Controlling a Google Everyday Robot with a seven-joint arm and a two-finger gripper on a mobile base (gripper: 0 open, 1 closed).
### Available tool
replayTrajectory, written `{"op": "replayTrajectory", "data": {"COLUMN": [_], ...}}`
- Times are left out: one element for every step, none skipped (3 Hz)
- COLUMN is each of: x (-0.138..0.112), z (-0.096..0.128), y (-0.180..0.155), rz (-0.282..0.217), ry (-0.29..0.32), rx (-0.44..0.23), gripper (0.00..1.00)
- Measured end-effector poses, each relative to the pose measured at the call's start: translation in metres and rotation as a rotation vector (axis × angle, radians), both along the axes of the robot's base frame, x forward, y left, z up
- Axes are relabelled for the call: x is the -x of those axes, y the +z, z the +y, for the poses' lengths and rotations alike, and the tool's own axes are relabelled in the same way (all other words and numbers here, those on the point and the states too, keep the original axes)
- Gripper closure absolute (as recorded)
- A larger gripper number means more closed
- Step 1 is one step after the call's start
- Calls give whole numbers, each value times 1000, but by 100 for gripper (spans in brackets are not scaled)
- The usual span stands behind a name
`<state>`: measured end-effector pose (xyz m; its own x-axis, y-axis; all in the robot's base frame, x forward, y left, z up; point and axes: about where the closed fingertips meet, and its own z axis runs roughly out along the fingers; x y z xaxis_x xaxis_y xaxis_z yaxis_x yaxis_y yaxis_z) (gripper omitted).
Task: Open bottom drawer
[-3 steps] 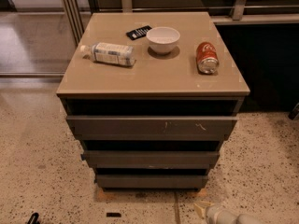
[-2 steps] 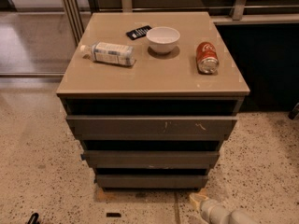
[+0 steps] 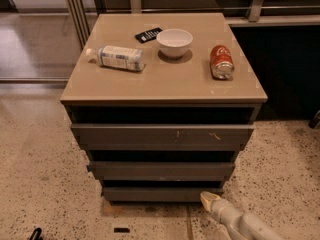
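Observation:
A grey drawer cabinet stands on the speckled floor in the camera view. Its bottom drawer (image 3: 162,193) is the lowest of three stepped fronts, below the middle drawer (image 3: 161,170) and top drawer (image 3: 162,134). My gripper (image 3: 211,200) comes in from the bottom right on a pale arm. Its tip sits just below the bottom drawer's right end, close to the front. I cannot tell whether it touches the drawer.
On the tan cabinet top (image 3: 165,81) lie a plastic bottle (image 3: 116,58) on its side, a white bowl (image 3: 174,42), a red soda can (image 3: 221,62) on its side and a dark packet (image 3: 148,34). A dark counter stands to the right.
My gripper and arm have moved up and left from the bottom edge toward the bottom drawer's right end. The objects on top have not moved.

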<state>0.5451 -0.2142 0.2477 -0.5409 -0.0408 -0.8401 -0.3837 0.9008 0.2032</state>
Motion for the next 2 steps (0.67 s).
{"op": "replayTrajectory", "data": {"x": [-52,-52], "z": [-11,-5], "y": [16,8], "rz": [-51,-37], "ry": [-23,-10], "rx": [30,26], "gripper": [100,100]}}
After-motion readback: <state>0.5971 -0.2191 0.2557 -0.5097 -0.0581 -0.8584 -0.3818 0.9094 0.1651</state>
